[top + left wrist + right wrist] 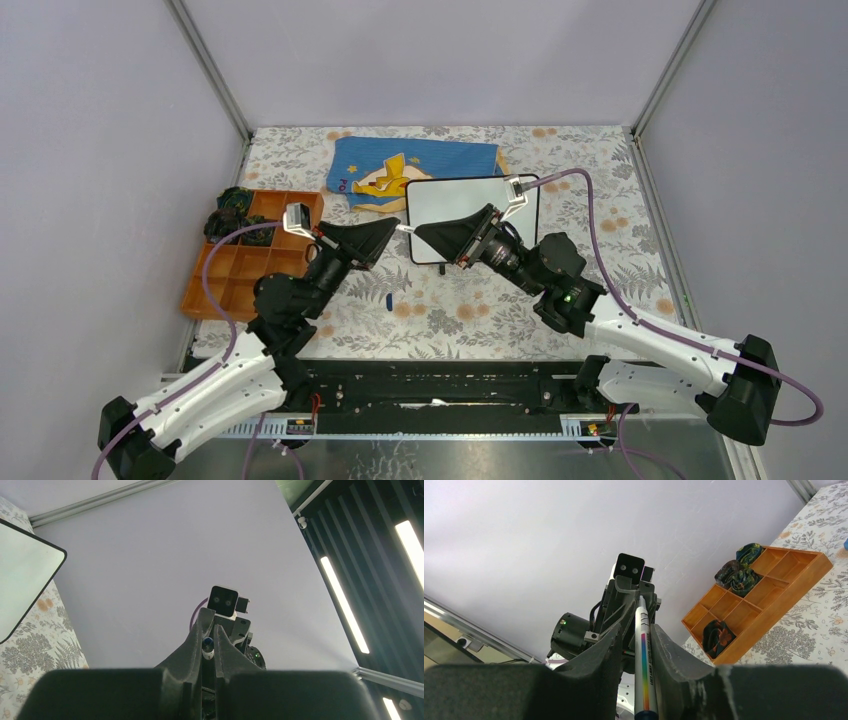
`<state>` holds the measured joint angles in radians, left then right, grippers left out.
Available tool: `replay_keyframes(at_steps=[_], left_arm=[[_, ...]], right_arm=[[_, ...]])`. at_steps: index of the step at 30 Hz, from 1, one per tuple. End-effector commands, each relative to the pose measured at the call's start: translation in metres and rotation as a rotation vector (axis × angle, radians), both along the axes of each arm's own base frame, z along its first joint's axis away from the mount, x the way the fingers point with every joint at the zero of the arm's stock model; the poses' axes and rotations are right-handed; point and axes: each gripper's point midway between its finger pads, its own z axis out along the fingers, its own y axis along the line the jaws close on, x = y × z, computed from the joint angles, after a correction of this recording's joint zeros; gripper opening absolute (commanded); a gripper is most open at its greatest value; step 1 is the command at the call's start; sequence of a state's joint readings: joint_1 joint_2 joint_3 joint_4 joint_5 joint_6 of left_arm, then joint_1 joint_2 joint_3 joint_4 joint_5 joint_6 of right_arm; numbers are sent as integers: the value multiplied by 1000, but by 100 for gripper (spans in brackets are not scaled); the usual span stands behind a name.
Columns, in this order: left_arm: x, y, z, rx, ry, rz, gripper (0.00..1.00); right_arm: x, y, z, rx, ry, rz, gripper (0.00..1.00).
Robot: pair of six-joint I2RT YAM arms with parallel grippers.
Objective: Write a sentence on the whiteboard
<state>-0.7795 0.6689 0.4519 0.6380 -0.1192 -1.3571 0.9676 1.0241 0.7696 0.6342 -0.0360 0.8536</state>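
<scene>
1. The whiteboard (452, 200) sits toward the far edge of the desk (610, 210), about mid-width, with its far-left corner lapping a blue cloth (420, 160). What I can see of its face is bare. No sentence shows, so I judge the writing not yet begun.
2. My right tool (421, 232) stands part open around a marker's barrel. The pen lies between its fingers and points at the left tool (391, 231).
3. The two tools meet nose to nose above the board's near-left corner. The marker's end shows between the left tool's fingers, which sit close together. Whether they clamp it I cannot tell.
4. A small blue piece (388, 300) lies on the desk nearward of that corner. It is likely the cap, so uncapping looks done. What is left is bringing the tip down to the board and writing every word.
5. The orange tray (250, 255) hugs the left edge, and enclosure walls close the left, right and far edges. Bare desk lies right of the board and along the near edge. My right arm covers the board's near-right corner.
</scene>
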Motion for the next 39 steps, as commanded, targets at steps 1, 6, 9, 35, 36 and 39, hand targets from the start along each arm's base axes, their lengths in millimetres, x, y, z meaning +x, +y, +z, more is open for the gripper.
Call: replay_keyframes(at_steps=[1,6,9,35,36,39], left_arm=[[0,-1,-3,6,-7,11,0],[0,-1,-4,5,-4,13,0],[0,0,-4,3,-2,17,0],[1,-5,-10,27,2,8,0],[0,-6,-10,32,2,5,12],[0,-5,-14,53,9,11,52]], right_arm=[[0,-6,27,76,-47,-26,33],[0,-6,25,73,-43,-25,30],[-1,-5,24,69,-45,-18,27],[-5,-11,21,37,-69,-24,0],[-5,-13,23,35,-82,-30,0],[-4,-19,26,-6,-118,-60,0]])
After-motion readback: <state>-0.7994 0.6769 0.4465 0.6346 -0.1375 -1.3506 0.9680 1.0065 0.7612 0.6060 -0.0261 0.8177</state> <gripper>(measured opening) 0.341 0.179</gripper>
